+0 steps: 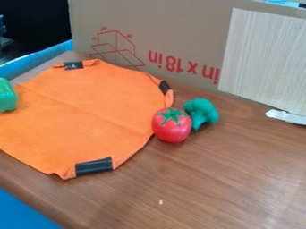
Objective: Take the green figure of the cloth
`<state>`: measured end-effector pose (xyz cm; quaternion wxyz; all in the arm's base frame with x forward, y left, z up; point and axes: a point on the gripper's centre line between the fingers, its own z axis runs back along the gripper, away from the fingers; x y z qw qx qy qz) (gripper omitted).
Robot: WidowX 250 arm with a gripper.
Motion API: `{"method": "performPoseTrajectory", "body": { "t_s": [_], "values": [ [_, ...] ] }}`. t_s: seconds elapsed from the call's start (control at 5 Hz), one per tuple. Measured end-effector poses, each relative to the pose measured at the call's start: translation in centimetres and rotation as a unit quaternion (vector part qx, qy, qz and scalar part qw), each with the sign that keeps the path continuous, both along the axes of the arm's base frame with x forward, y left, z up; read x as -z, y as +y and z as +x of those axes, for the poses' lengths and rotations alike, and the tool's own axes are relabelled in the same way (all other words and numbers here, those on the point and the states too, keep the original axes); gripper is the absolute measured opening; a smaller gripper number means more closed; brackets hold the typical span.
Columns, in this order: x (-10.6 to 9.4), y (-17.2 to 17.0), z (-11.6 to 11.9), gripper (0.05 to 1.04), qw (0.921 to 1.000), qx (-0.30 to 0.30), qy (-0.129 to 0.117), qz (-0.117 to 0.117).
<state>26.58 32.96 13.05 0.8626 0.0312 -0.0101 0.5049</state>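
Can't tell how the gripper is set here, wide, narrow or holding something, and I also can't tell which side of it anything lies on, so I'm going by how the stuff sits against each other. The green figure (7, 95) is on the orange cloth (90, 107), way over by the left border of the camera view, which cuts part of it off. It's a chunky, rounded thing, lighter green than the broccoli.

The cloth is spread pretty flat on the brown wooden table (203, 188), with a faint crease running across it. Three black strips sit on its rim: a far strip (73, 65), a right strip (165, 87) and a near strip (94, 166). The rim kinda puckers up around the far one.

At the cloth's right edge there's a red tomato (172, 129) with a green star-shaped top facing up. Just beside it, a bit farther back and to the right, is the dark green broccoli (201, 112), stem pointing down toward the table. Can't really tell if those two touch.

Behind all that stands a cardboard box (173, 27) with red print on it, and a pale wood-grain panel (263, 53) is up against its right part. A small white piece (286, 117) lies by the panel's bottom edge.
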Motion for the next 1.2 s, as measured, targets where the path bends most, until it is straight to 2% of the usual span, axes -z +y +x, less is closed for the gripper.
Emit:
{"method": "performPoseTrajectory", "body": {
  "t_s": [0.2, 0.6, 1.0, 1.2],
  "values": [
    [2.1, -0.1, -0.1, 1.001, 0.9997, -0.001, 0.017, -0.020],
    [3.8, 0.1, 0.2, 1.001, 1.0000, -0.001, 0.003, -0.008],
    [6.7, -0.3, -0.1, 1.001, 1.0000, 0.006, 0.000, -0.005],
    [7.3, -0.3, 0.0, 0.940, 1.0000, 0.004, -0.006, 0.000]
  ]
}}
